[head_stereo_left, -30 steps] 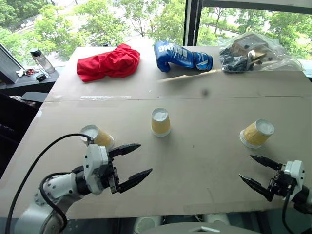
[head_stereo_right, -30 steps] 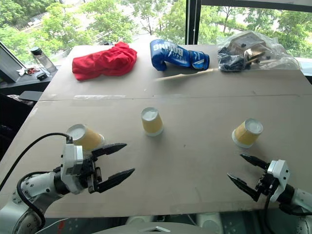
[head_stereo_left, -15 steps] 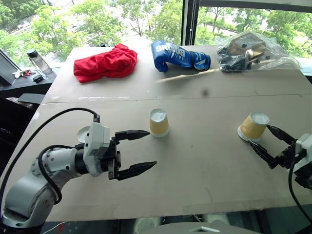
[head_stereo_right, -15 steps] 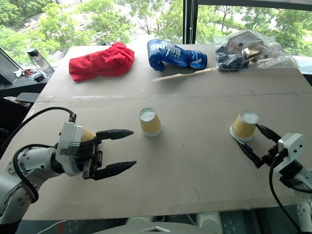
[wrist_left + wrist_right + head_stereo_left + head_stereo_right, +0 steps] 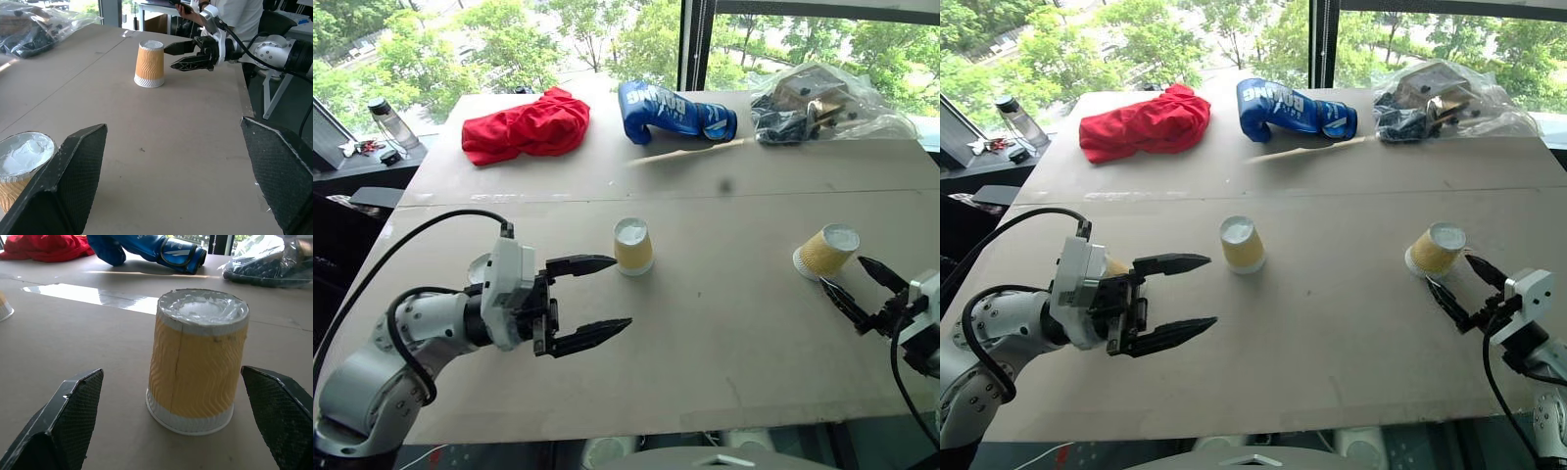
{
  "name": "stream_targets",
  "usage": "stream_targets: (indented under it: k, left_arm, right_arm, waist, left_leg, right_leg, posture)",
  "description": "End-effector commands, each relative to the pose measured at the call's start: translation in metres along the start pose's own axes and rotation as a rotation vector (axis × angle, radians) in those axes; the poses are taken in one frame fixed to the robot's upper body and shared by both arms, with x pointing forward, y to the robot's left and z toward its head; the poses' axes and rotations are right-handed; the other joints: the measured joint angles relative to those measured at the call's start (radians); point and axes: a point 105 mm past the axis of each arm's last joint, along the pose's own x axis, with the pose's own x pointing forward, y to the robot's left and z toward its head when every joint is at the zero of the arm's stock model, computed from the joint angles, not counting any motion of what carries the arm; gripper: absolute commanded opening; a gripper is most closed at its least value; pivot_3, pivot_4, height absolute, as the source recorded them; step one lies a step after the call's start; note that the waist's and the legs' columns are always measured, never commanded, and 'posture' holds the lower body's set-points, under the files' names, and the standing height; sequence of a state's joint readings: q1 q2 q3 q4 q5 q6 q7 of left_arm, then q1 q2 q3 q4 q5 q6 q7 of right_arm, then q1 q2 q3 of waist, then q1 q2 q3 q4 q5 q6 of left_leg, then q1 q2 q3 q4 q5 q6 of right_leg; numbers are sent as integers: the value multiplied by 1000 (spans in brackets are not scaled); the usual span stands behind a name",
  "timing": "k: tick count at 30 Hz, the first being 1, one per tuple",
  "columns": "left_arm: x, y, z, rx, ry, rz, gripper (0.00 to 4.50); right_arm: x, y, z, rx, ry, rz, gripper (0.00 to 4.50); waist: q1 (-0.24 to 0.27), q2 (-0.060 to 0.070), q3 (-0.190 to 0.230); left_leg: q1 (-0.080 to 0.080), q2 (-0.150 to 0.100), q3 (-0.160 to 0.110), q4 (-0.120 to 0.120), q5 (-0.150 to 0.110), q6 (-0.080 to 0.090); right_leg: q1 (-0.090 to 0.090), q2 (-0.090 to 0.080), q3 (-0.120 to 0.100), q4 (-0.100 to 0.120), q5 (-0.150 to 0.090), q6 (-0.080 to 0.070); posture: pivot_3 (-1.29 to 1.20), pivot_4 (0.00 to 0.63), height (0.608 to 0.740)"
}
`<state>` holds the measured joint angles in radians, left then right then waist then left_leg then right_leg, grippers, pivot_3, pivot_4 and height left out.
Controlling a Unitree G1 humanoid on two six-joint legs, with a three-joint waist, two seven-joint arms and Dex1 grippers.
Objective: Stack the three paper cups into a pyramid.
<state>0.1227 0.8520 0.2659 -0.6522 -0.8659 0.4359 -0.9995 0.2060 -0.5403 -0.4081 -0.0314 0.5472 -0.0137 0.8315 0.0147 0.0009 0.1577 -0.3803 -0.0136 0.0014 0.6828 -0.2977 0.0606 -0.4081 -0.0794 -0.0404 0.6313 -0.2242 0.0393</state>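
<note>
- Left pincer [image 5: 590, 300]: wide open, empty, held above table [image 5: 705, 323], fingers pointing across toward mid cup; touches nothing.
- Right pincer [image 5: 862, 289]: wide open, empty, low over table at near right; tips just beside right cup, one to each side, no contact seen.
- Cup, mid [image 5: 633, 246]: upside down, white base up, standing on table centre; just past left pincer's upper finger, apart from it.
- Cup, right [image 5: 824, 252]: upside down on table, right side; in right wrist view it stands upright between the two fingers, gap on both sides.
- Cup, left [image 5: 480, 267]: on table behind left pincer's body, mostly hidden; in right eye view only a tan sliver shows [image 5: 1116, 265].
- All 3 cups apart, in a rough row; no stacking.
- Red cloth [image 5: 527, 126]: bunched, far left of table.
- Blue boxing glove [image 5: 674, 111]: far centre, lying on its side.
- Clear plastic bag w/ dark items [image 5: 822, 106]: far right.
- Bottle [image 5: 393, 121]: on ledge off table's far left corner.
- Person [image 5: 234, 14]: white top, seen behind right arm in left wrist view.
</note>
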Motion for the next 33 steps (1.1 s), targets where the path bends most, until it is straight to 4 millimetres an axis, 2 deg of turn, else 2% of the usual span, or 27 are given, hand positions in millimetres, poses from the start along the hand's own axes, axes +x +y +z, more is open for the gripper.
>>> stream_targets:
  k: [1,6,14,20,23,26,27,33]
  left_arm:
    - [3,-3,14,44,-36,-7,4500]
    - [6,-1,21,56,-50,-13,4500]
    - [12,-1,29,75,-59,-16,4500]
    - [15,-2,33,73,-69,-5,4500]
    - [15,-3,32,72,-62,-2,4500]
    - [15,-2,31,74,-58,0,4500]
    - [15,-2,30,74,-56,0,4500]
    - [15,-2,29,72,-52,2,4500]
  right_arm:
    - [1,-9,15,-38,-62,-46,4457]
    - [10,-13,18,-45,-79,-61,4457]
    - [36,-19,20,-34,-100,-67,4457]
    - [44,-17,22,2,-121,-37,4457]
    - [47,-14,22,11,-127,-19,3608]
    - [50,-12,24,11,-133,-13,2120]
    - [50,-12,25,10,-136,-12,1787]
    - [52,-7,27,-10,-135,10,1740]
  waist:
    - [-1,0,0]
    - [-1,0,0]
    - [-1,0,0]
    - [-1,0,0]
    - [-1,0,0]
    - [-1,0,0]
    - [-1,0,0]
    - [-1,0,0]
  left_leg:
    - [0,0,0,0,0,0]
    - [1,0,1,0,0,-1]
    - [1,0,1,0,2,-4]
    - [1,0,1,0,2,-4]
    - [1,0,1,0,2,-4]
    - [1,0,1,0,2,-4]
    - [1,0,1,0,2,-3]
    - [1,0,1,0,2,-4]
  right_leg:
    - [0,0,0,0,0,0]
    - [0,0,1,3,0,0]
    - [0,2,1,3,0,0]
    - [0,2,1,3,0,0]
    - [0,2,1,3,0,1]
    - [0,2,1,3,0,0]
    - [0,2,1,3,0,0]
    - [0,2,1,3,0,0]
  posture:
    - [0,150,737]
    - [0,150,737]
    - [0,150,737]
    - [0,150,737]
    - [0,150,737]
    - [0,150,737]
    - [0,150,737]
    - [0,150,737]
